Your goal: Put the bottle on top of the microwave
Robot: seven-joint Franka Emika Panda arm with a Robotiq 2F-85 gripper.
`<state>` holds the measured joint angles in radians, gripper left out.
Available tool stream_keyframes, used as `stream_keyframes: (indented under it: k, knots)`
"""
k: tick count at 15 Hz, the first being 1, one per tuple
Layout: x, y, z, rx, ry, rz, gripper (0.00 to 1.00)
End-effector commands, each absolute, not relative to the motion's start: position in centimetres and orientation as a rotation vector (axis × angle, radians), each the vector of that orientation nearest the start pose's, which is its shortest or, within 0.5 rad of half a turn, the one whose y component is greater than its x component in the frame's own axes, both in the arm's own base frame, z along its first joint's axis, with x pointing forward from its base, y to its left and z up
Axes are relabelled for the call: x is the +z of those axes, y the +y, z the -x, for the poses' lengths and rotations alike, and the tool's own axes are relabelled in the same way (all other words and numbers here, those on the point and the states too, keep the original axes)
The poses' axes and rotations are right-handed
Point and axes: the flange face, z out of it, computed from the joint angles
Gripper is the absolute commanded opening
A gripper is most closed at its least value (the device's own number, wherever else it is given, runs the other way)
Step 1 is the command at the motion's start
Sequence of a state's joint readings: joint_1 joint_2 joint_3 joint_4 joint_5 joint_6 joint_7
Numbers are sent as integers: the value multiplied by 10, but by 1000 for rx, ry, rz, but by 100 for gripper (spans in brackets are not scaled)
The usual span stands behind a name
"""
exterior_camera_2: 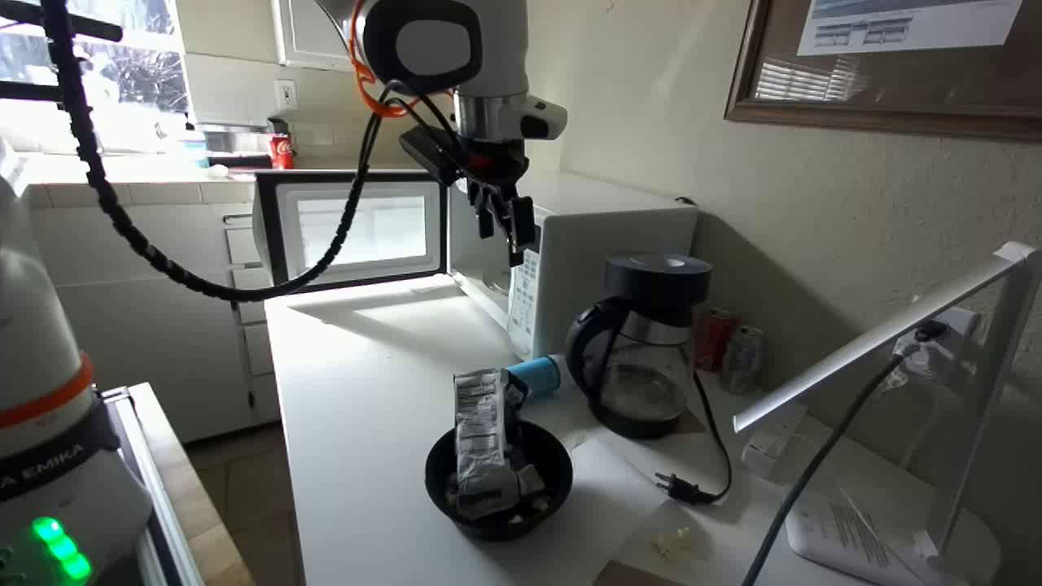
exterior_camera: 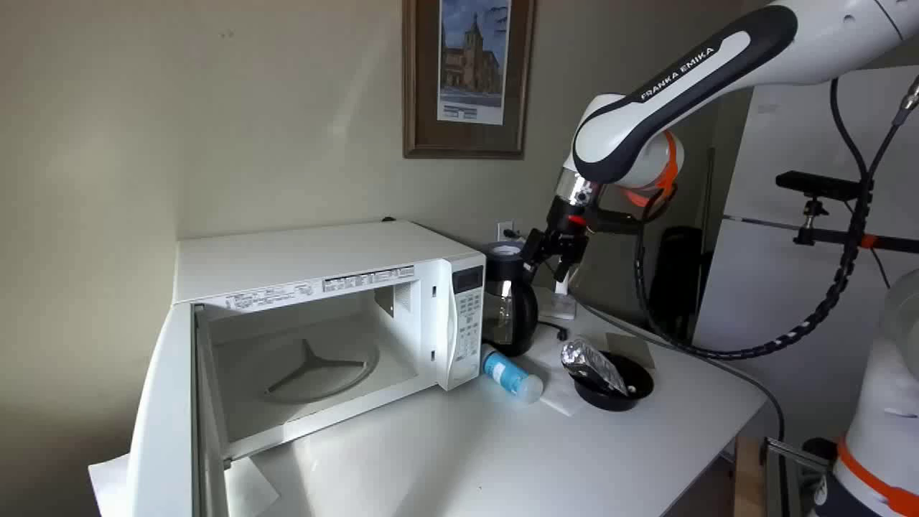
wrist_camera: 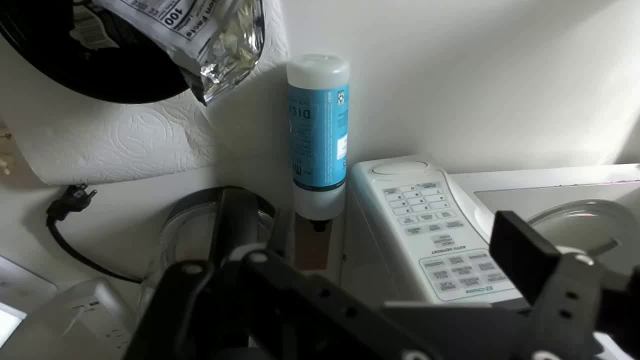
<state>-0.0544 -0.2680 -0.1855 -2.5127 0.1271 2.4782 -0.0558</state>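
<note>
Blue-labelled plastic bottle [wrist_camera: 318,135] lies on its side on the counter [exterior_camera: 431,445], just beside the microwave [exterior_camera: 316,262]; whether they touch is hard to tell. You appear to be high above the counter, your jaws spread wide and holding nothing. Next you'd want to centre over the bottle, descend and close across it, clear of the glass carafe [exterior_camera_2: 643,362]. Count one bottle, one microwave, one carafe, one black bowl [exterior_camera: 621,402], one foil snack bag [exterior_camera_2: 484,431] and, behind the carafe, two drink cans [exterior_camera_2: 742,362].
</note>
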Motion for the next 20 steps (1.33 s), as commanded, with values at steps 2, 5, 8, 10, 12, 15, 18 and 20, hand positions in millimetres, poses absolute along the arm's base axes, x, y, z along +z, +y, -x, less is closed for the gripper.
stream_keyframes:
  k: [2,5,8,10,12,15,18,20]
  knots:
    - [399,-109,-445,-369,413,2987,100]
    - [399,-109,-445,-369,413,2987,100]
    - [376,-106,-452,-376,417,2975,100]
    - [350,-105,-454,-380,447,2956,100]
    - [322,-105,-455,-384,487,2958,100]
    - [275,-115,-453,-418,580,2966,100]
    - [278,-117,-451,-411,589,2964,100]
    - [269,-120,-452,-398,604,2968,100]
